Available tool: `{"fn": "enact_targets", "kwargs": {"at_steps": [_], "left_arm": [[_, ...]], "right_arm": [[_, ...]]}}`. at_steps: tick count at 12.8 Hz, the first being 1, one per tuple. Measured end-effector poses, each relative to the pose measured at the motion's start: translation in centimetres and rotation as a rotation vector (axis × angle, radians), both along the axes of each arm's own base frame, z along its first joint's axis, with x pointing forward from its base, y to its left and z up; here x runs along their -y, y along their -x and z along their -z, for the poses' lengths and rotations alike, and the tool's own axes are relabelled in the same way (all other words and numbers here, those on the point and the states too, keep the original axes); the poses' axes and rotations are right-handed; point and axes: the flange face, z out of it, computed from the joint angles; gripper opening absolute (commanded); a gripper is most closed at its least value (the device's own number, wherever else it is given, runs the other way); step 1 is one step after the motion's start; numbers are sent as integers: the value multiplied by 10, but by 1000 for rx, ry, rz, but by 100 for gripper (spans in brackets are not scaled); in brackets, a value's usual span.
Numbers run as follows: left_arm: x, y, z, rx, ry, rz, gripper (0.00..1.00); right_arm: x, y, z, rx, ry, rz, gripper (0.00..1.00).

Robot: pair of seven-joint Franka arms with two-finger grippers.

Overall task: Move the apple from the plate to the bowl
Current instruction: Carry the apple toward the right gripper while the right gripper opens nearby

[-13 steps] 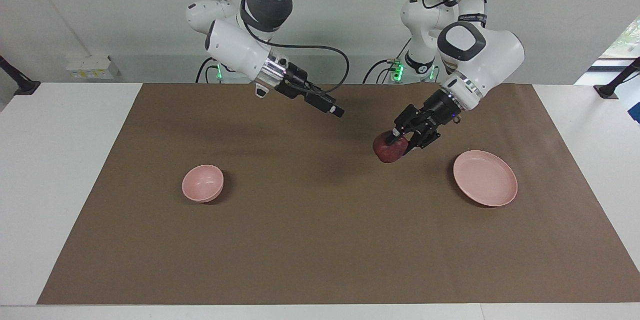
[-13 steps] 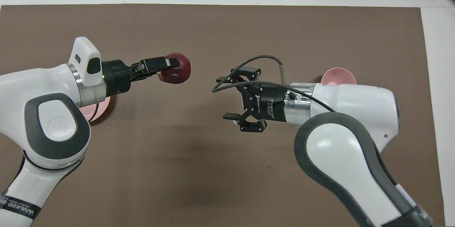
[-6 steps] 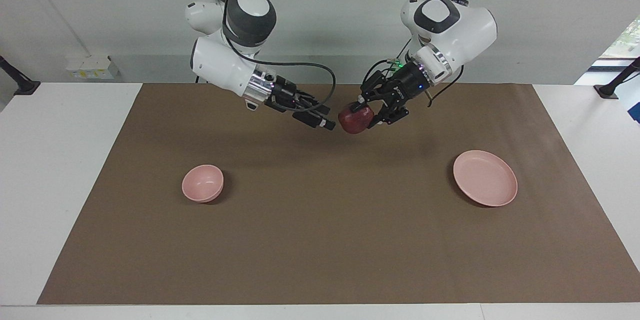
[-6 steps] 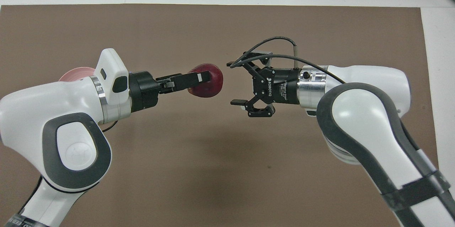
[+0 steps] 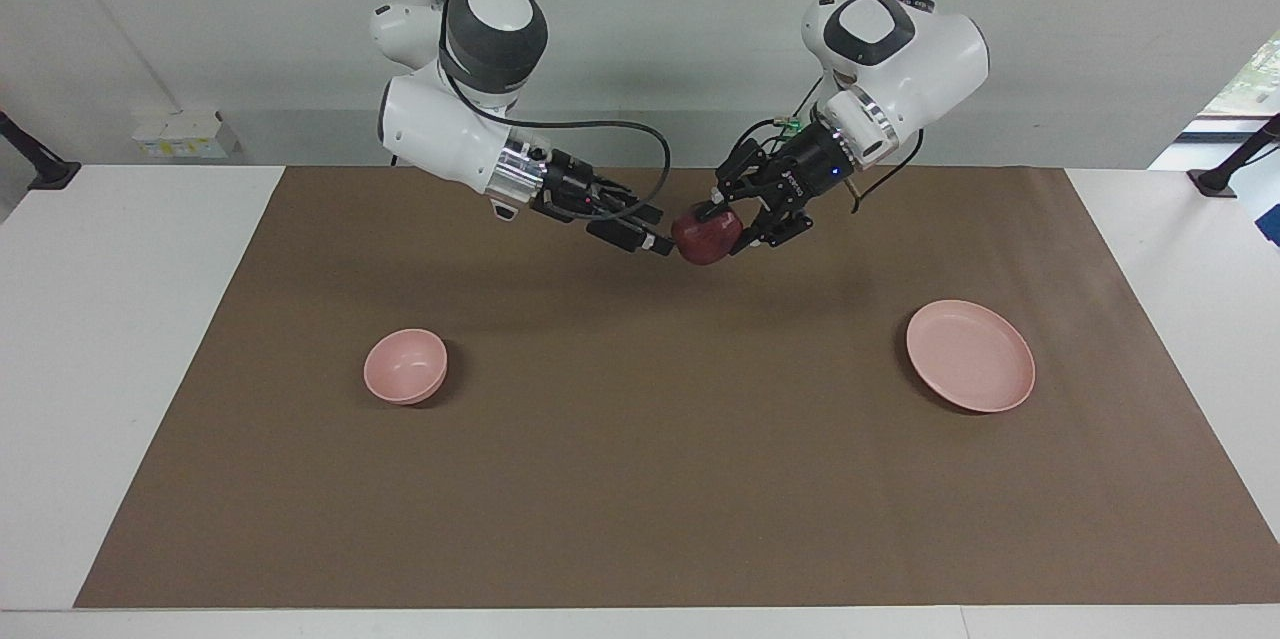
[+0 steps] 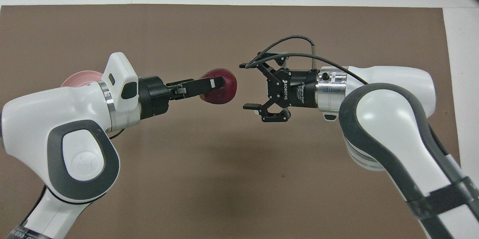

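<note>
In the facing view we see the left gripper [image 5: 722, 227] raised over the middle of the brown mat [image 5: 640, 479], its fingers closed on the dark red apple [image 5: 706, 237], which hangs at the fingertips and juts out toward the other arm. The right gripper [image 5: 645, 231] is just beside the apple at the same height, its tips pointed at the fruit and looking almost in contact with it, though we cannot tell from here whether they touch. The pale pink plate [image 5: 970, 355] lies flat on the mat toward the left arm's end of the table, well apart from both sets of jaws. The small pink bowl [image 5: 405, 366] sits on the mat toward the right arm's end, also well apart from them.

In the overhead view we see the left gripper [image 6: 217, 86] clamped across the apple [image 6: 220, 92], one finger lying over its top. The right gripper [image 6: 247, 86] faces it with its jaws spread wide and nothing between them; a narrow gap shows between the open fingertips and the apple. A slice of the plate [image 6: 76, 80] peeks out from under the left arm. The bowl is hidden beneath the right arm.
</note>
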Motion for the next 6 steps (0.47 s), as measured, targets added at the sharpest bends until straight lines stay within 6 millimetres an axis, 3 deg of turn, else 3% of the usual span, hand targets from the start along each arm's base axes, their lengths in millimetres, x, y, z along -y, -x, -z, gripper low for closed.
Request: {"fn": "enact_targets", "kwargs": {"at_steps": [6], "left_arm": [[4,2,0,0,0,7,0]], "right_arm": [[-20,4,-7,-9,-5,-6,100]]}}
